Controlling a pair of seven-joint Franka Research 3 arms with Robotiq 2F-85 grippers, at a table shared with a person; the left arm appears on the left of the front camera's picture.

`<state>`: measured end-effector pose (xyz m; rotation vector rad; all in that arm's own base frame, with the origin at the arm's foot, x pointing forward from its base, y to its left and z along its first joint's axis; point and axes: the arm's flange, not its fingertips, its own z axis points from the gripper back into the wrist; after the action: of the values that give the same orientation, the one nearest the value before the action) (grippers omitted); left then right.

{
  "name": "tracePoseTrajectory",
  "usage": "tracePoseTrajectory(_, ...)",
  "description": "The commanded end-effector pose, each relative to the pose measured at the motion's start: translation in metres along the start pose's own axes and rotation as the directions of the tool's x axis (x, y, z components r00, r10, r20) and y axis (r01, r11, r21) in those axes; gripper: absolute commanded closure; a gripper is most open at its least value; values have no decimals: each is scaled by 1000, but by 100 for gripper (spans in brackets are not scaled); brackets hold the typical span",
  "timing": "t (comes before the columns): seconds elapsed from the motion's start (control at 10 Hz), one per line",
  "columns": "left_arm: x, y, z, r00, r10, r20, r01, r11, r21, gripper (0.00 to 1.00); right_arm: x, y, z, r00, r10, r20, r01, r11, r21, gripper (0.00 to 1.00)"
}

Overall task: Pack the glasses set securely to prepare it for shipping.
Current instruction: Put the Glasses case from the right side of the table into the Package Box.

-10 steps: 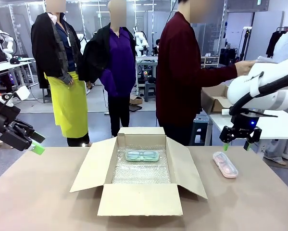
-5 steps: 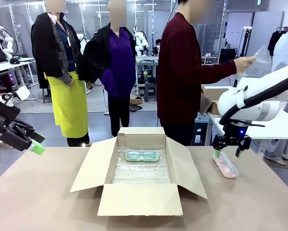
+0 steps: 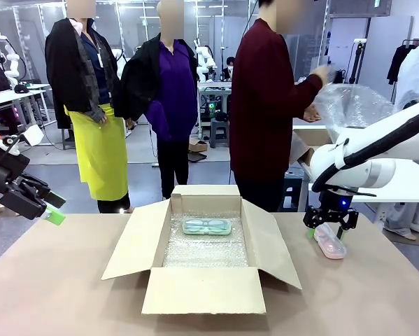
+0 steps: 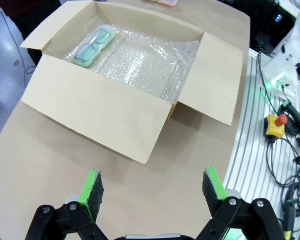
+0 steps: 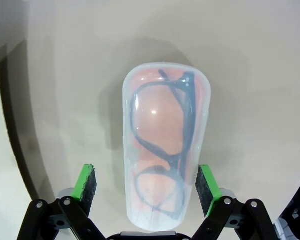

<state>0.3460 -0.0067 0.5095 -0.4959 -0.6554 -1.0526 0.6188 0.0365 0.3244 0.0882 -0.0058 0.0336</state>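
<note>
The mint-green case (image 3: 206, 226) lies on bubble wrap at the back of the open cardboard box (image 3: 202, 288); the left wrist view shows that case (image 4: 93, 46) in the box's far left part. The pink case (image 3: 329, 241) rests on the table right of the box. My right gripper (image 3: 328, 229) is open and low over it, a finger on each side; in the right wrist view the pink case (image 5: 165, 150) with dark-framed glasses sits between the green pads (image 5: 88, 185), apart from both. My left gripper (image 3: 50, 208) hangs open off the table's left edge, its fingers (image 4: 93, 188) holding nothing.
A person in a dark red top (image 3: 265, 105) stands behind the table handling clear bubble wrap (image 3: 352, 103). The box flaps (image 3: 132, 241) spread outward on all sides. A second table with another cardboard box (image 3: 314, 147) stands at the back right.
My right gripper has come down and leftward until its fingers straddle the pink case. The person has pulled up a sheet of bubble wrap. The left arm has not moved.
</note>
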Motion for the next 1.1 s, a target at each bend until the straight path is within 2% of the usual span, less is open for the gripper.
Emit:
tracePoseTrajectory(0.0,-1,1,2,1000,-19,24,19,1000,-16,0,6,7,0,999,-37,14,37,999,-31,0)
tracePoseTrajectory(0.3,-1,1,2,1000,-19,24,19,1000,-16,0,6,6,-7,999,-30,29,31,998,-52,0)
tracePoseTrajectory(0.4,-1,1,2,1000,-19,24,19,1000,-16,0,6,5,-9,999,-33,30,35,998,-58,5)
tracePoseTrajectory(1.0,-1,1,2,1000,-19,24,19,1000,-16,0,4,7,-14,998,-46,40,49,995,-87,65)
